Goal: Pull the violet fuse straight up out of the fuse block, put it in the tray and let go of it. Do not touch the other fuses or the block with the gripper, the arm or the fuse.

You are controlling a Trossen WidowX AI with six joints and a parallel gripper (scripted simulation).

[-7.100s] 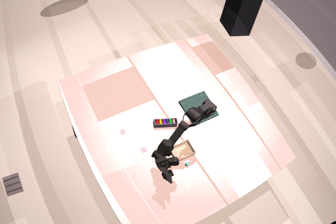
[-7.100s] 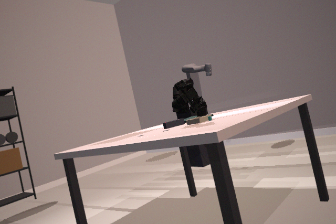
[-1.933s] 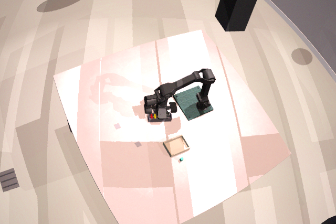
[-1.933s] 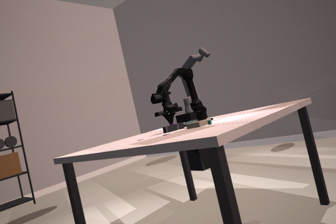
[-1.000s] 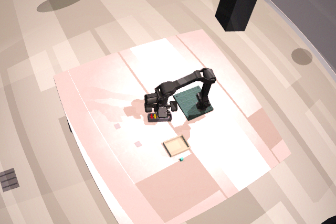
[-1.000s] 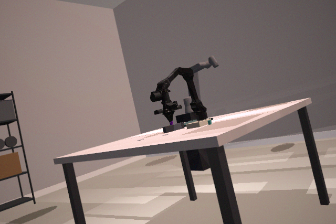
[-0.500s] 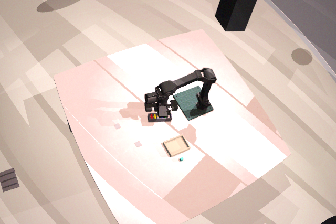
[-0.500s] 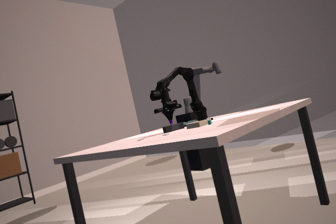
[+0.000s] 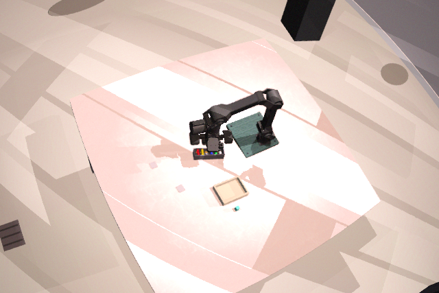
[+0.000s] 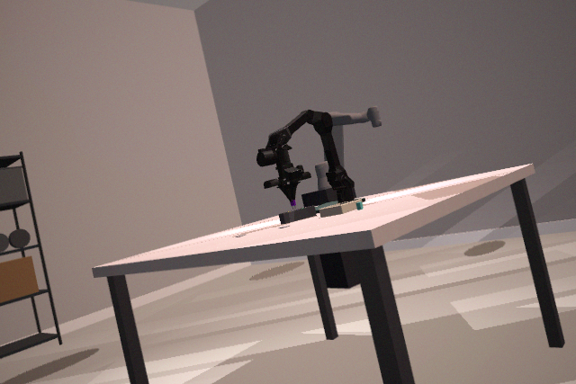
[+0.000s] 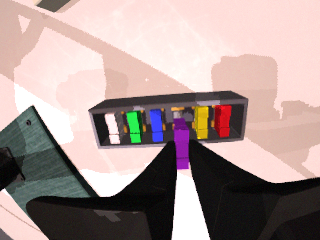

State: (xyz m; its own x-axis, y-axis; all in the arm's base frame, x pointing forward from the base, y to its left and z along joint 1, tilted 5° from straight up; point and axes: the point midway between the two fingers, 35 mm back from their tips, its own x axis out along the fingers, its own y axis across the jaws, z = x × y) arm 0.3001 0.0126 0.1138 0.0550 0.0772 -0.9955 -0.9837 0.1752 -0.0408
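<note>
My gripper [image 11: 181,146] [image 10: 292,200] is shut on the violet fuse [image 11: 182,145] [image 10: 292,203], which it holds upright above the fuse block [image 11: 243,120] [image 10: 297,215] [image 9: 209,157]. In the exterior view the fuse's lower end shows just over the block's top. An empty slot shows between the blue fuse [image 11: 157,125] and the yellow fuse [image 11: 201,122]. The white fuse [image 11: 113,128], green fuse [image 11: 134,127] and red fuse [image 11: 223,120] also sit in the block. The tan tray [image 9: 230,191] [image 10: 336,209] lies apart from the block and looks empty. In the top view the gripper hides the violet fuse.
A small teal object [image 9: 236,208] [image 10: 359,205] stands just beyond the tray. The arm's green base board [image 9: 244,130] [image 11: 47,165] lies beside the block. Two small pale squares, one of them a flat patch [image 9: 180,188], lie on the table.
</note>
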